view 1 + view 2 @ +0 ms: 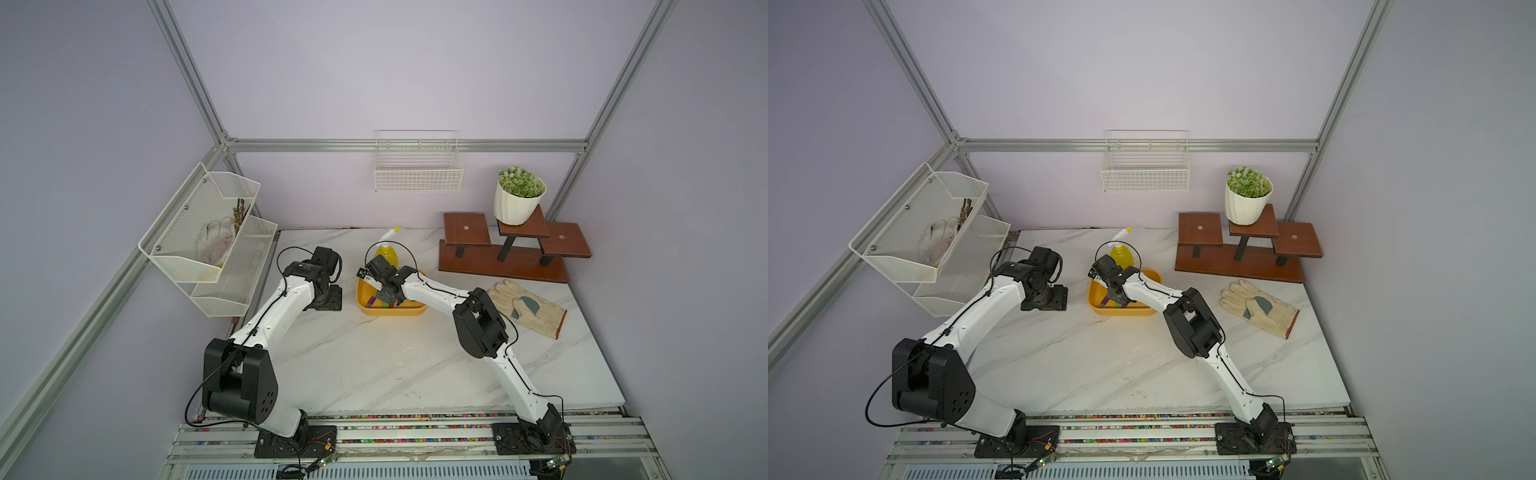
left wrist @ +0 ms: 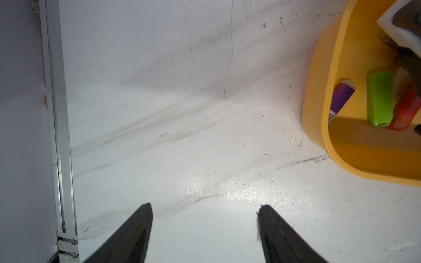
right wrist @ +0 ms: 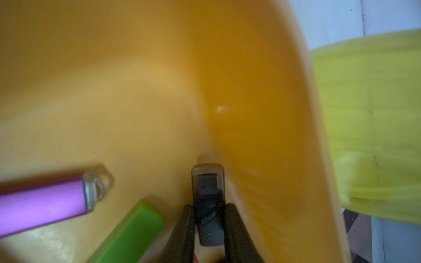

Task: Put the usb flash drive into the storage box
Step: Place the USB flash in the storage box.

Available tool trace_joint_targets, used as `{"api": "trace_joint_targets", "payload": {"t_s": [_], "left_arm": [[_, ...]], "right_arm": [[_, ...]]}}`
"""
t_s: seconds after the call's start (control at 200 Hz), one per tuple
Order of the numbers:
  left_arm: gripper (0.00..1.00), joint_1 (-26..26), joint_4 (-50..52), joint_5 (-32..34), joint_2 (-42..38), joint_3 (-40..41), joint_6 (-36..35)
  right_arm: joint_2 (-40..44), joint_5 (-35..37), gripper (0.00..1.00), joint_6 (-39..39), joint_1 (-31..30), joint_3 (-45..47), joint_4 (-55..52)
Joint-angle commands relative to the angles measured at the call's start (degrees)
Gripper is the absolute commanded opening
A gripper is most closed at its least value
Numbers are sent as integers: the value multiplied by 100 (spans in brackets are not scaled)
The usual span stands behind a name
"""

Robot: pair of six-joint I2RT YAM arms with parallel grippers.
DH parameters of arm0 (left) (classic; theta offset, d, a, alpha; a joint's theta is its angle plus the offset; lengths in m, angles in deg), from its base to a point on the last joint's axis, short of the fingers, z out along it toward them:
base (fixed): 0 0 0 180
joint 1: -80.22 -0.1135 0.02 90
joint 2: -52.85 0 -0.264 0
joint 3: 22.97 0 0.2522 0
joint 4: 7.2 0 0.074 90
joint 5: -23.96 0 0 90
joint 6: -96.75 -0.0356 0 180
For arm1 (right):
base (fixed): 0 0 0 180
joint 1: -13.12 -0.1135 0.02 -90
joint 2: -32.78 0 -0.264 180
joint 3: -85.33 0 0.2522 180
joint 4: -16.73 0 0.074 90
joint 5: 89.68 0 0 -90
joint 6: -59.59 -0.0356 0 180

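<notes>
The storage box (image 1: 390, 311) (image 1: 1121, 311) is a shallow yellow-orange tub at the table's middle back. My right gripper (image 3: 209, 206) (image 1: 384, 296) reaches down inside it. It is shut on a dark grey usb flash drive (image 3: 208, 189) with a clear cap. The capped end points at the foot of the box's wall (image 3: 262, 113); I cannot tell if it touches. A purple drive (image 3: 43, 200), a green drive (image 3: 132, 230) and a red drive (image 2: 405, 111) lie on the box floor. My left gripper (image 2: 205, 207) stands open over bare marble, left of the box (image 2: 328, 127).
A yellow spray bottle (image 1: 386, 251) stands just behind the box. A work glove (image 1: 528, 307) lies to the right, in front of a wooden stand (image 1: 507, 253) bearing a potted plant (image 1: 519, 195). A wire basket (image 1: 417, 170) hangs on the back wall, a mesh rack (image 1: 208, 237) on the left.
</notes>
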Motion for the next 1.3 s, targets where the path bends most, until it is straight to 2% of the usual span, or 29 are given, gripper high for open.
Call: {"api": "trace_joint_targets", "payload": {"t_s": [0.0, 0.455, 0.655, 0.9, 1.05, 1.295], "left_arm": [[77, -42, -91, -60, -187, -19, 37], [77, -38, -122, -80, -212, 44, 40], [77, -36, -122, -85, -205, 36, 44], [77, -36, -131, -146, -164, -147, 12], [77, -32, -123, -176, -125, -267, -127], [78, -43, -52, -46, -13, -631, -302]], "right_arm": [[-113, 16, 19, -148, 33, -135, 15], [-170, 144, 37, -272, 50, -169, 115], [-142, 237, 38, -345, 42, -187, 146], [310, 74, 38, -452, 46, -170, 290], [425, 367, 38, -394, 4, -203, 165], [1148, 550, 37, -698, -89, 385, 265]]}}
